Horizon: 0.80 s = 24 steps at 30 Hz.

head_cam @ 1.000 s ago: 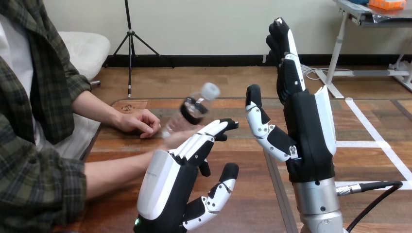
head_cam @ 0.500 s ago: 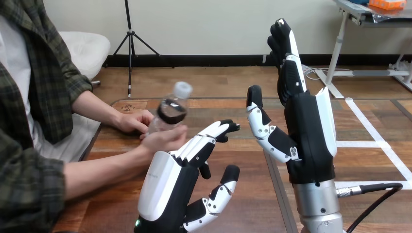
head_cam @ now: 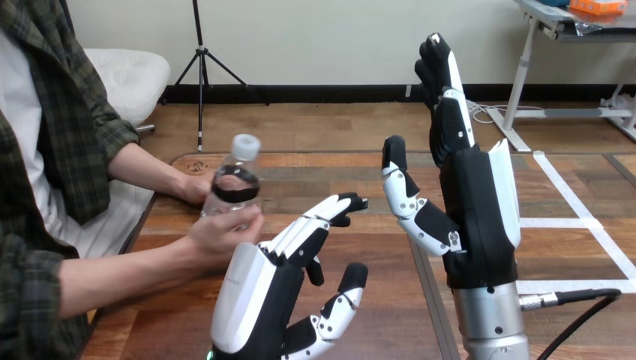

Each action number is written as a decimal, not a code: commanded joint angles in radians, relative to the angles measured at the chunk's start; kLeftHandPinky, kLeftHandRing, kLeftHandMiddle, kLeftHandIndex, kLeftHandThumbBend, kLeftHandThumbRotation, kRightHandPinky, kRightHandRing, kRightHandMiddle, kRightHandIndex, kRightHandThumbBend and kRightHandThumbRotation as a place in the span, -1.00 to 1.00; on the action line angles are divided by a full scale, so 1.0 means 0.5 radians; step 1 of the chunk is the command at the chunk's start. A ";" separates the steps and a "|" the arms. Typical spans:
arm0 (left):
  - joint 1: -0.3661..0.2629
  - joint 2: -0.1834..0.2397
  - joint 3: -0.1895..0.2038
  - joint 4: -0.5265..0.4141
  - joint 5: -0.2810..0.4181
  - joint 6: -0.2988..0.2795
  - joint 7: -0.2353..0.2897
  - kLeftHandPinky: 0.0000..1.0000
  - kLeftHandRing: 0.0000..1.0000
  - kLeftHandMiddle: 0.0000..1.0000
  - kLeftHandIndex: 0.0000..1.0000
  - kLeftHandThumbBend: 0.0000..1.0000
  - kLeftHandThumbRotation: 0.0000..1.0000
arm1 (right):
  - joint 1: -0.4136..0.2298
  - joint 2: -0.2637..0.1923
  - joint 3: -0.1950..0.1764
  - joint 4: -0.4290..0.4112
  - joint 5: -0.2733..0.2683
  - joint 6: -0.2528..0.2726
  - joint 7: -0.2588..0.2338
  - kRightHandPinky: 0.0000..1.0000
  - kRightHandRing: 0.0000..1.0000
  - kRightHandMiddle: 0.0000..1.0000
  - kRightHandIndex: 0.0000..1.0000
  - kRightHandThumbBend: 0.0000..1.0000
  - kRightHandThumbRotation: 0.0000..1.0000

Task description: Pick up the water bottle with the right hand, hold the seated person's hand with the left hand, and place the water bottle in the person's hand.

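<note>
Right hand (head_cam: 480, 210): upright, fingers spread, empty. Left hand (head_cam: 251, 292): fingers straight, just beside person's hand (head_cam: 221, 232). Clear plastic water bottle, white cap (head_cam: 232, 180): gripped by that person's hand above wooden counter (head_cam: 352, 247). Step: handover seemingly complete; next, withdraw both hands.

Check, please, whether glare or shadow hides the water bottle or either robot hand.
Head view: light is even; no glare hides the water bottle, held in the person's nearer hand; the left robot hand and right robot hand, both open, are plainly lit.
</note>
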 commanded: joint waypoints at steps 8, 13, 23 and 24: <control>-0.029 -0.090 0.003 0.003 -0.040 -0.120 0.059 -0.69 0.46 0.66 0.62 -0.98 0.27 | 0.018 0.084 0.001 -0.025 0.047 -0.029 -0.033 1.00 1.00 1.00 1.00 -1.00 -1.00; -0.008 -0.111 0.003 0.002 -0.069 -0.144 0.036 -0.72 0.45 0.65 0.62 -1.00 0.27 | 0.049 0.096 0.005 -0.029 0.025 -0.029 -0.043 1.00 1.00 1.00 1.00 -1.00 -1.00; 0.026 -0.147 0.002 -0.004 -0.186 -0.182 -0.047 -0.87 0.48 0.66 0.69 -1.00 0.37 | 0.104 0.119 0.014 -0.063 0.006 -0.023 -0.048 1.00 1.00 1.00 1.00 -1.00 -1.00; 0.029 -0.151 0.004 -0.006 -0.191 -0.184 -0.051 -0.88 0.49 0.67 0.70 -1.00 0.38 | 0.111 0.121 0.016 -0.070 0.004 -0.021 -0.049 1.00 1.00 1.00 1.00 -1.00 -1.00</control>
